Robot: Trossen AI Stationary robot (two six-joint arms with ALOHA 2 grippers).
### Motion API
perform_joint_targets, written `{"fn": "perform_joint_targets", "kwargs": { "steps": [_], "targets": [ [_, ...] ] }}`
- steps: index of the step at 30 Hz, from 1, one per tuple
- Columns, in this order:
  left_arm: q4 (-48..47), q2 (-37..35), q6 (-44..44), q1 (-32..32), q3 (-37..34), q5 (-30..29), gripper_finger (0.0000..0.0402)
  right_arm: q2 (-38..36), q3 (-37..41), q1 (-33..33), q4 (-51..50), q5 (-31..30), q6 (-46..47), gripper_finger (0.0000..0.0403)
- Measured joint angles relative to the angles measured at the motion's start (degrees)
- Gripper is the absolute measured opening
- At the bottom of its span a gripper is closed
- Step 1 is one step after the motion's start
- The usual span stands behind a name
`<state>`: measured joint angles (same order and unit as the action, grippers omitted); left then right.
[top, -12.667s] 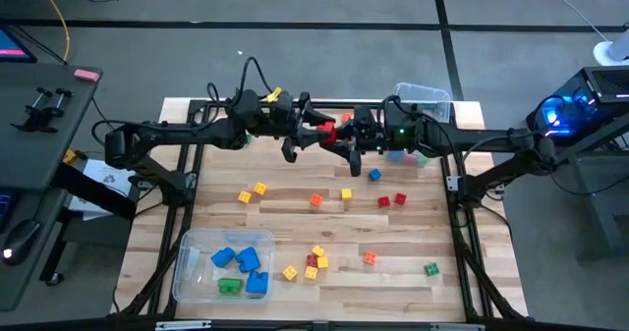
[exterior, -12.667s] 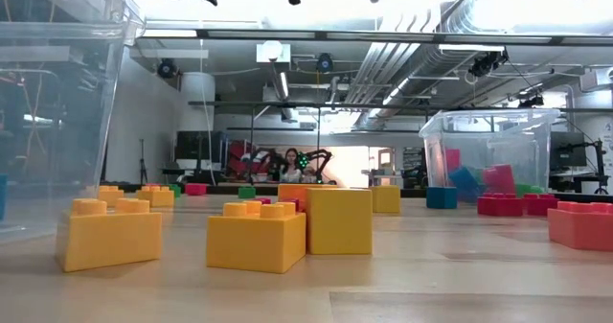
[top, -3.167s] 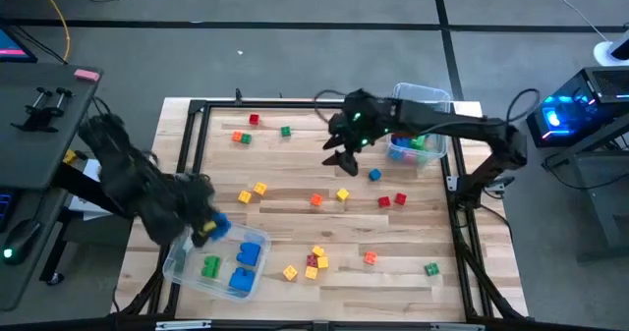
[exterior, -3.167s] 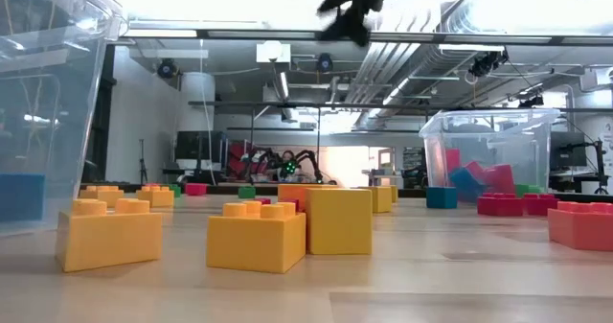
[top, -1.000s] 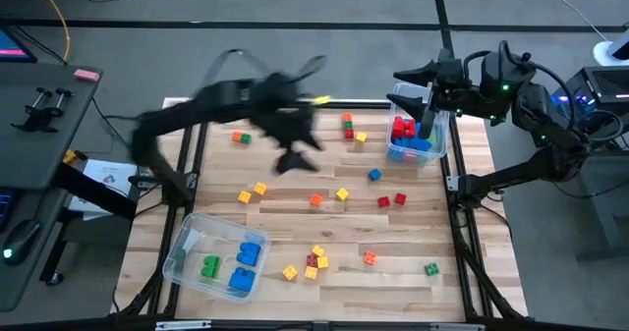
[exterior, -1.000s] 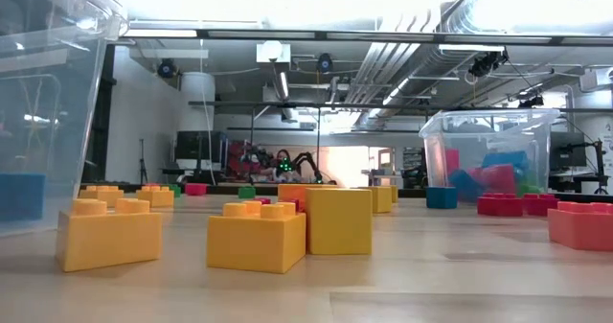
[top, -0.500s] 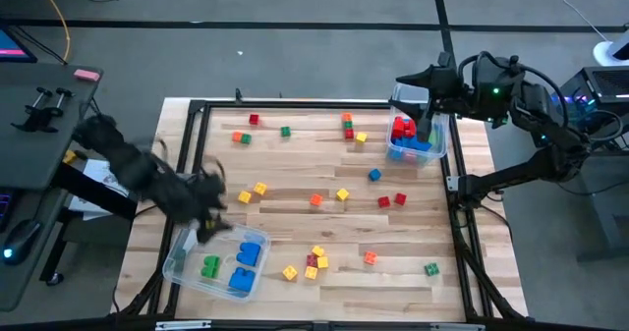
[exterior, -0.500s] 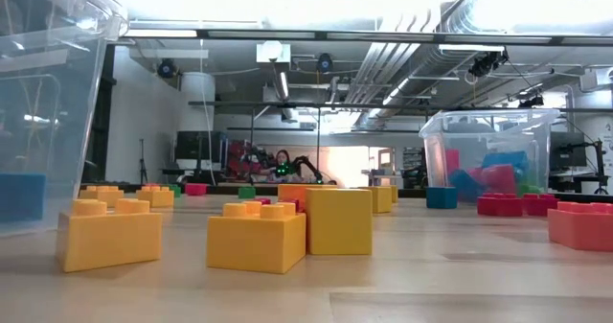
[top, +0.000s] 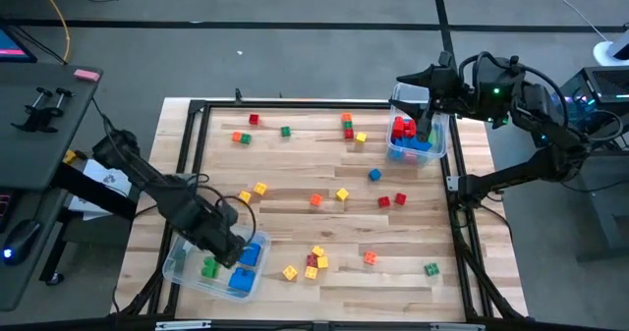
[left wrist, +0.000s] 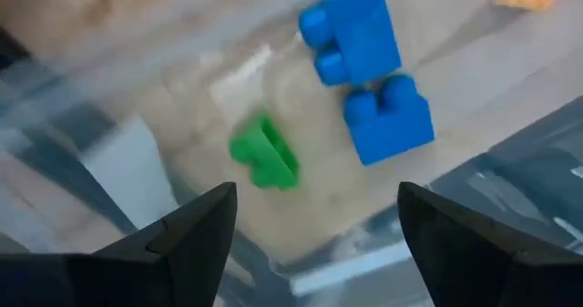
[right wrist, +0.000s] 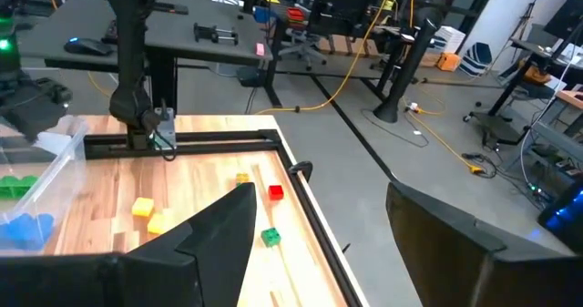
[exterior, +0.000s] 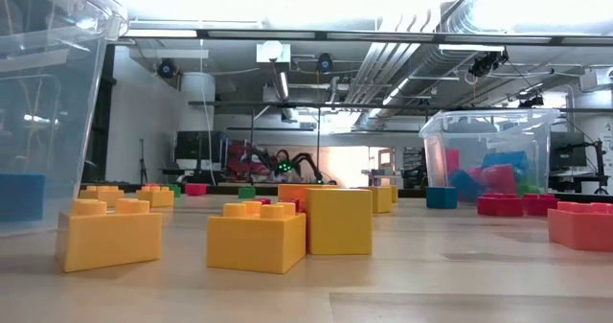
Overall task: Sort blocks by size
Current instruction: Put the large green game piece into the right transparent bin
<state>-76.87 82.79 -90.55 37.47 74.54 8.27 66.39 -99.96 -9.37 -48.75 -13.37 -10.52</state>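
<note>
Left gripper (left wrist: 310, 243), fingers wide, empty, over lower-left bin (top: 180, 269): green block (left wrist: 265, 152) between fingers, long axis diagonal; 2 blue blocks (left wrist: 369, 70) beyond. Right gripper (right wrist: 314, 225) wide, empty.

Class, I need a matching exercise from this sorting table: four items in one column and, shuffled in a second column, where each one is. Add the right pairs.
Column 1
1. left gripper
2. right gripper
3. green block
4. pink object

Column 2
A. on the grey side desk
B. over the near-left bin
C. above the far-right bin
D. loose at the table's near-right corner

Pairs: 1-B, 2-C, 3-D, 4-A
</note>
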Motion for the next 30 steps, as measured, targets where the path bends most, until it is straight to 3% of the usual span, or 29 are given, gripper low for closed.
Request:
{"fn": "perform_joint_targets", "kwargs": {
  "steps": [7,16,24,30],
  "targets": [
    [0.3,8.2,-7.4,1.5,0.0,7.8,0.0286,0.0,0.0,0.0,0.0,0.0,0.0,0.0245],
    [-0.1,18.0,-11.3,2.1,0.0,7.6,0.0286,0.0,0.0,0.0,-0.1,0.0,-1.6,0.0245],
    [1.3,19.2,-16.7,3.0,-1.2,6.5,0.0281,0.0,0.0,0.0,-1.6,0.0,-1.8,0.0245],
    [10.2,15.8,-22.3,4.7,-8.0,6.8,0.0262,0.0,0.0,0.0,-3.0,0.0,-2.0,0.0245]
  ]
}}
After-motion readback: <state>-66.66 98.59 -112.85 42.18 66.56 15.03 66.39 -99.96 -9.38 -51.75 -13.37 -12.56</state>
